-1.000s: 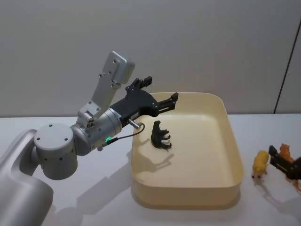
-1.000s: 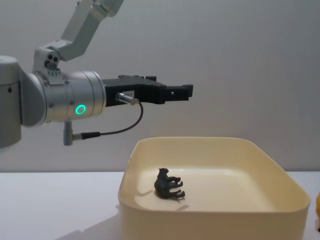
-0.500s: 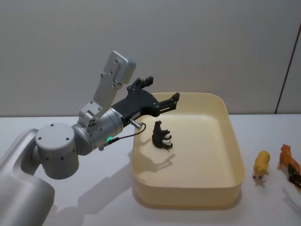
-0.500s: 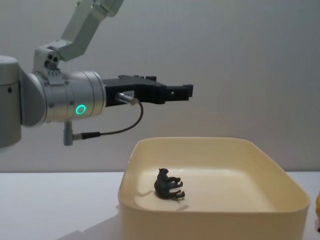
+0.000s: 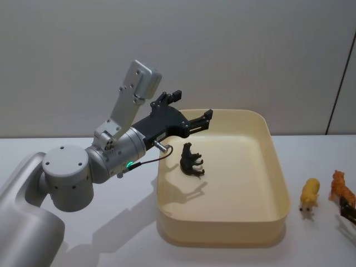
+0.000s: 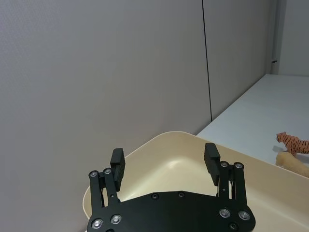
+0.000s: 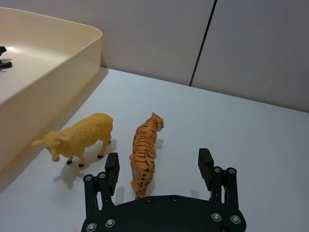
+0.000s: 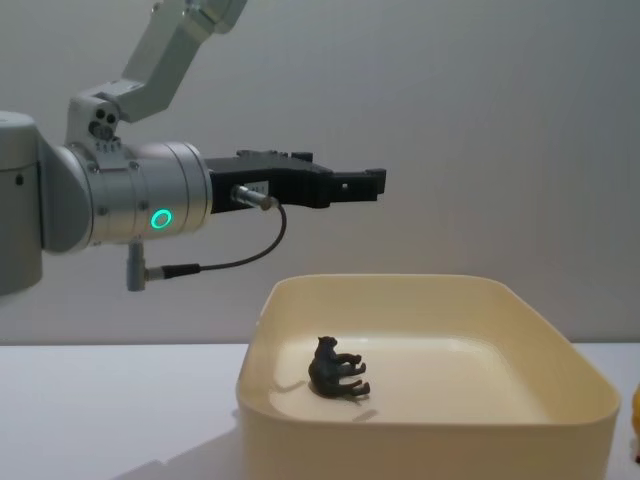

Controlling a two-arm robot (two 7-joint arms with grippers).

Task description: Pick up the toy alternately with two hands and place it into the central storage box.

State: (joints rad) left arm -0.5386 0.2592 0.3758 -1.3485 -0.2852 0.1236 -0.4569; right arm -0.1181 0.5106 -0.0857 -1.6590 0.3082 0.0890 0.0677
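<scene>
Tiger pickup looked due.
The left gripper [image 5: 192,104] hung open, empty, over the storage box's [image 5: 278,183] left rim; the right gripper [image 7: 159,160], open and empty, needed to centre on the tiger [image 7: 145,154].

storage box [image 5: 222,233]: smooth plastic, faint sheen | left wrist [image 8: 150,200]: satin metal | left gripper [image 6: 164,155]: matt black | sheep toy [image 7: 82,135]: rough woolly texture | tiger toy [image 7: 145,154]: smooth | table [image 7: 241,125]: matt

Box [image 5: 222,231] interior mostly free; black toy [image 5: 191,160] lies near left wall

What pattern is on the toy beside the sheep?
Tiger: orange with black stripes, clearest in right wrist view.
</scene>
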